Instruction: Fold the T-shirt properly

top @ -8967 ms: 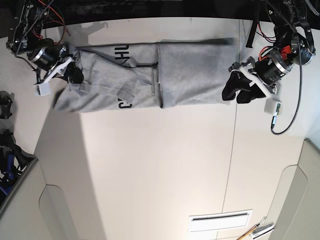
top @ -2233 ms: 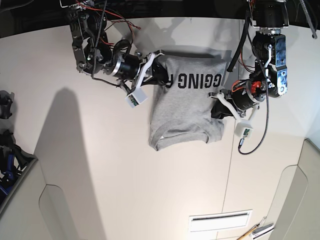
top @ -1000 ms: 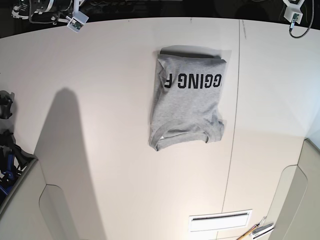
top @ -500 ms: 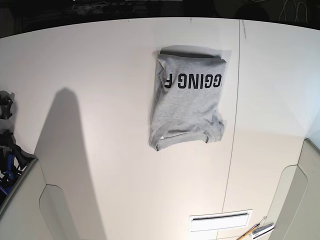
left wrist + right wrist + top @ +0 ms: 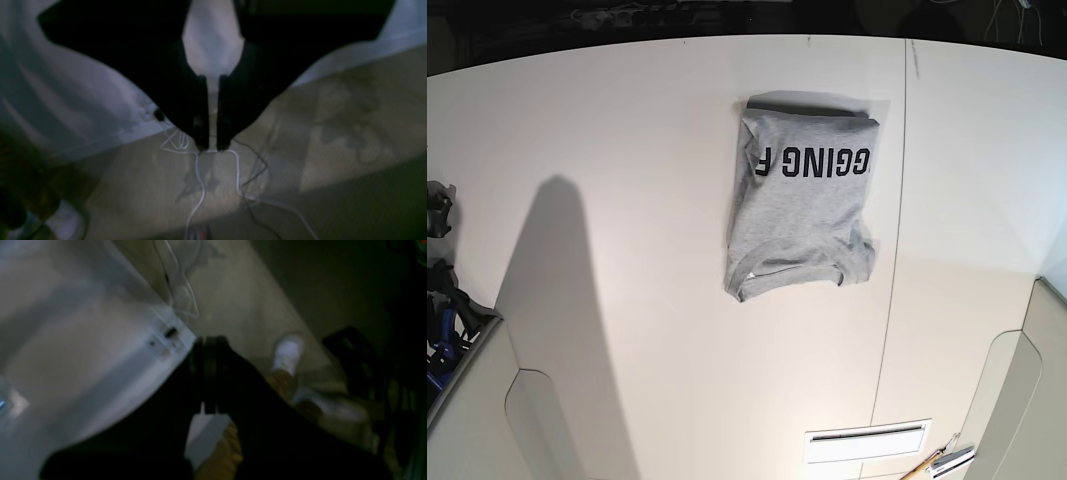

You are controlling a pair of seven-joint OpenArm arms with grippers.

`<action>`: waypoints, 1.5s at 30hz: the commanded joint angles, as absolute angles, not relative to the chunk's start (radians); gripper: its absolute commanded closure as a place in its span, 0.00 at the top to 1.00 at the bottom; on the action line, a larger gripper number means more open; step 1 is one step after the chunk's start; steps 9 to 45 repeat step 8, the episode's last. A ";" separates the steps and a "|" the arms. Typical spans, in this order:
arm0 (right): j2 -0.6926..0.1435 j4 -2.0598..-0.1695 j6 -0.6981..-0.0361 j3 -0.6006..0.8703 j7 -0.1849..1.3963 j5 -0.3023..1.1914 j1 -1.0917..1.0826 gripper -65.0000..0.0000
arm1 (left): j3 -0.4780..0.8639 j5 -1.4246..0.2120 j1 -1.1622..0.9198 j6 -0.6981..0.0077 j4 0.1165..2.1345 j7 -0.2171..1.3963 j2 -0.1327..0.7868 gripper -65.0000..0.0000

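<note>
t-shirt (image 5: 800, 212) folded on white table (image 5: 627, 150)

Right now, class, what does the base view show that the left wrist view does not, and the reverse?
Only the base view shows the folded T-shirt with black lettering, lying on the white table. Only the left wrist view shows the left hand, nearly closed and empty, above white cables on the floor. Only the base view shows the white table.

Both grippers — left (image 5: 212, 146), right (image 5: 210, 343) — closed, empty.
</note>
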State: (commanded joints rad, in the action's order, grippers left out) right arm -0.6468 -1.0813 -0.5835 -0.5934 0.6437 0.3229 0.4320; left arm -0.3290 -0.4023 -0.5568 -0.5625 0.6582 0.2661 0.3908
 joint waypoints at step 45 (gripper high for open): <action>-0.628 -0.978 -0.583 -0.593 0.643 0.280 0.349 0.00 | -0.381 -0.403 -0.463 -0.482 0.658 0.284 0.387 0.08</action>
